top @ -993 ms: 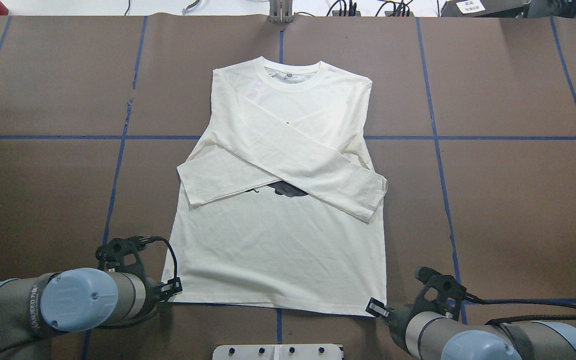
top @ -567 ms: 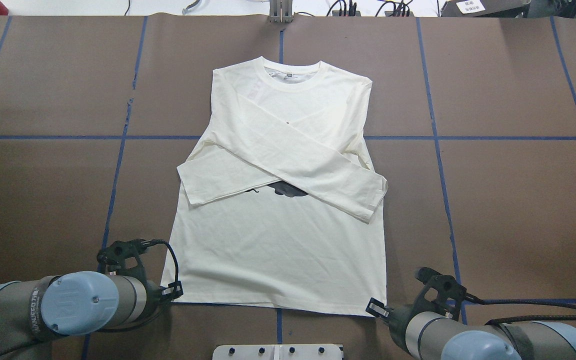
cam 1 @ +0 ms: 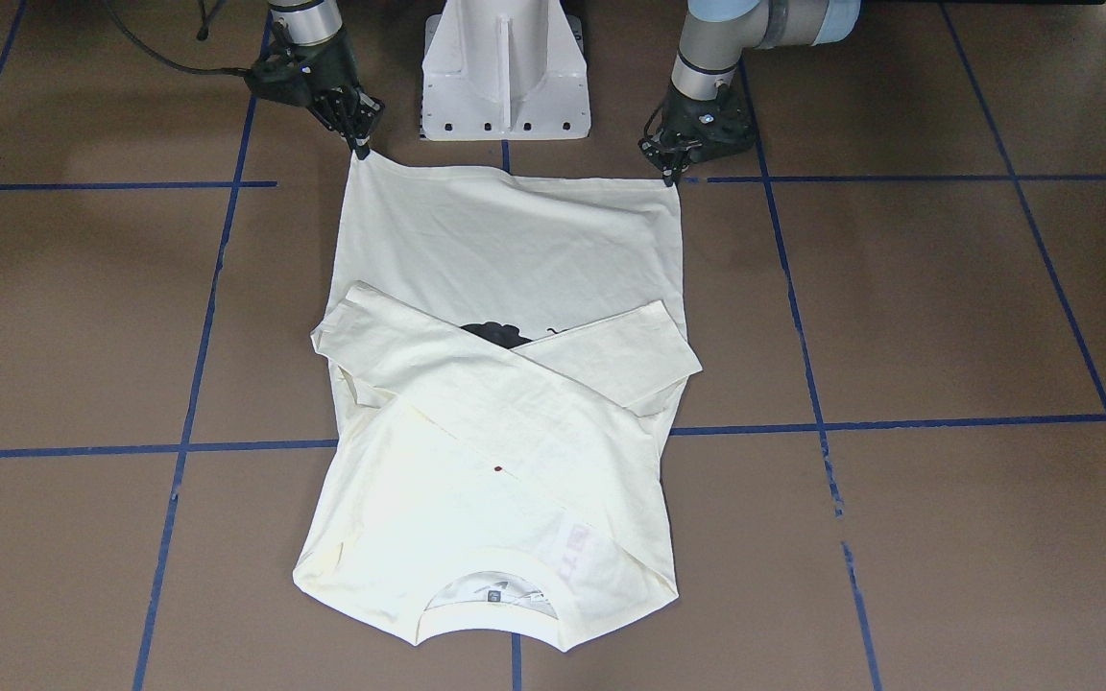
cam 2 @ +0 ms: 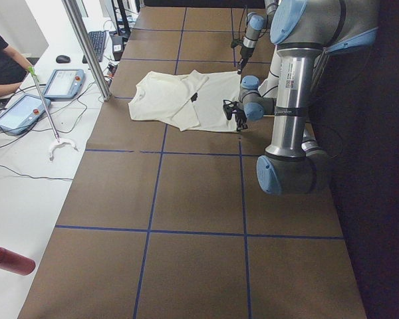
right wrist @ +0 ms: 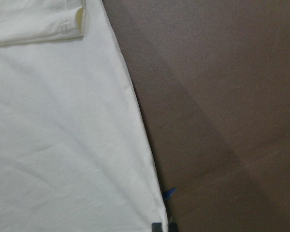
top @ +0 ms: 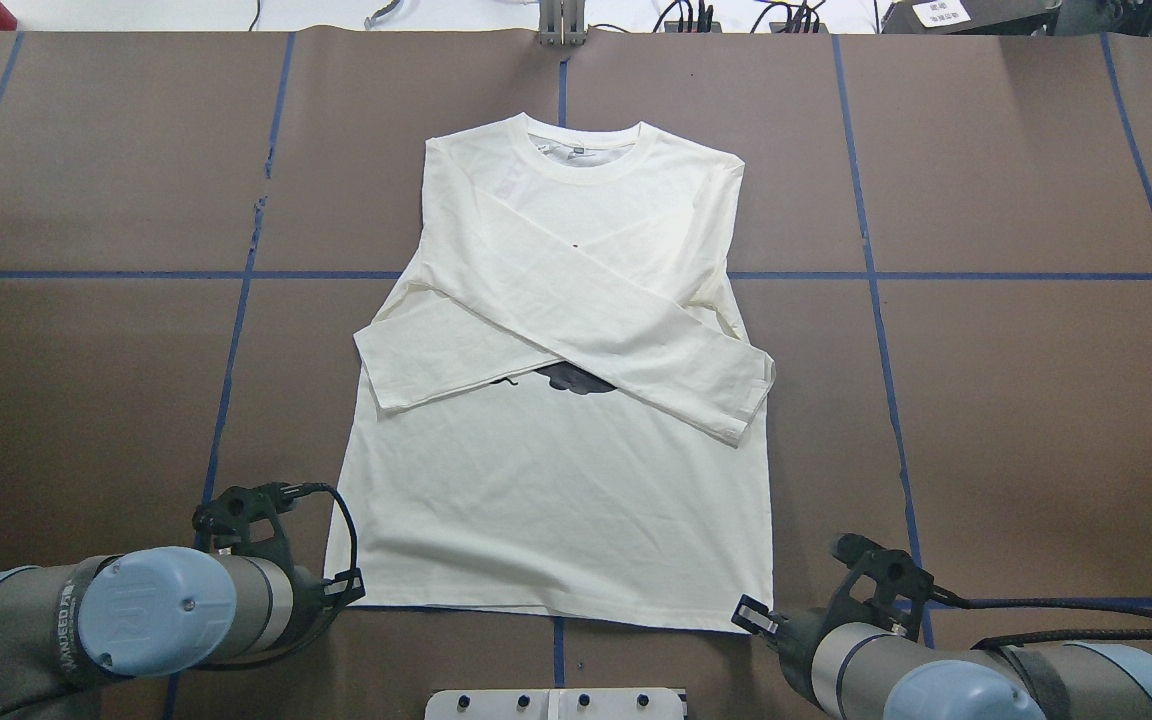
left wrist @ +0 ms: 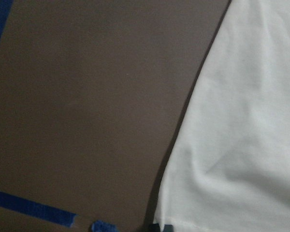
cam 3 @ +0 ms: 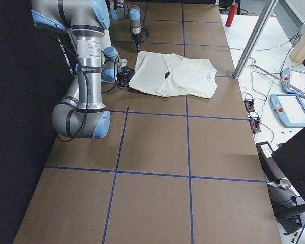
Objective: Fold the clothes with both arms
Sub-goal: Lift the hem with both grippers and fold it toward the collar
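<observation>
The cream-white long-sleeved shirt lies flat on the brown table, collar at the far end and both sleeves crossed over the chest. A bit of the black cat print shows under the sleeves. The red lettering is hidden. My left gripper is at the near left hem corner and looks shut on it; it also shows in the front view. My right gripper is at the near right hem corner and looks shut on it. Each wrist view shows the hem corner at a dark fingertip.
The white pedestal base stands between the arms at the table's near edge. Blue tape lines cross the brown table. Beyond the far edge are a metal post, tablets, cables and a seated operator.
My left gripper has shifted slightly toward the robot's side at the left hem corner. The right gripper and the shirt's sleeves have not moved.
</observation>
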Available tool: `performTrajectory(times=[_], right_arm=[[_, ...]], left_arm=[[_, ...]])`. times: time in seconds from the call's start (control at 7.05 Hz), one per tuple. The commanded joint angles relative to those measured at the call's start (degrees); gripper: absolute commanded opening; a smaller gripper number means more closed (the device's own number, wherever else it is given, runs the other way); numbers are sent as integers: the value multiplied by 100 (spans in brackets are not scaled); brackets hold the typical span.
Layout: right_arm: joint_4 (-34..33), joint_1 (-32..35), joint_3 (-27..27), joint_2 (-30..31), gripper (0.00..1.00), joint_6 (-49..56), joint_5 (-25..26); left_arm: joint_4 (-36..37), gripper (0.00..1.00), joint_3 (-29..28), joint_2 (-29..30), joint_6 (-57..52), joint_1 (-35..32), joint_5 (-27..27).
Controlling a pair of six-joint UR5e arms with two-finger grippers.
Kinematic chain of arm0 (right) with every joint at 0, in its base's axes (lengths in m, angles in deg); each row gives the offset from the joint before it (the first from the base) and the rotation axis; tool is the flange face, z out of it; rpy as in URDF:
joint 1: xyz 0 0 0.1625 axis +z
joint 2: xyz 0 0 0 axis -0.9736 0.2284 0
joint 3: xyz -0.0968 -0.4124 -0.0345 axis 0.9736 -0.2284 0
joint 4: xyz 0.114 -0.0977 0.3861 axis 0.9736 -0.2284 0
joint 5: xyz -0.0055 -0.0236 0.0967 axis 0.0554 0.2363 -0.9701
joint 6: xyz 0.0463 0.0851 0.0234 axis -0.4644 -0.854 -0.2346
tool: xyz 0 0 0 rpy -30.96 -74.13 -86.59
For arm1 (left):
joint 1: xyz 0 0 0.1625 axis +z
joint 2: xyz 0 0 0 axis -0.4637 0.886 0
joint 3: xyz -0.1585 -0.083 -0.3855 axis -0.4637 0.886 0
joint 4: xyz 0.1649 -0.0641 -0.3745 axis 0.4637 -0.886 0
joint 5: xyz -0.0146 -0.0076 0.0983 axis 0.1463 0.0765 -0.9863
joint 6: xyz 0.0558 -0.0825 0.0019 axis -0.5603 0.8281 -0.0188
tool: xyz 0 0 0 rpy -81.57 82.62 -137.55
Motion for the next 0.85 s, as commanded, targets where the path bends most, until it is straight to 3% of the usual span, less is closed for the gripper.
performTrajectory(times=[0.0,0.43,0.57,0.71], right_arm=[[16,-93,205,217,0,7,-13],[33,-314,715,561,0,-1,48],[33,60,785,491,0,33,23],[7,343,751,265,0,51,-12]], left_arm=[[627,0,697,-41,8,208,354],[674,0,1113,-85,236,334,592],[691,0,1288,2,201,264,610],[683,0,1264,46,131,-224,627]])
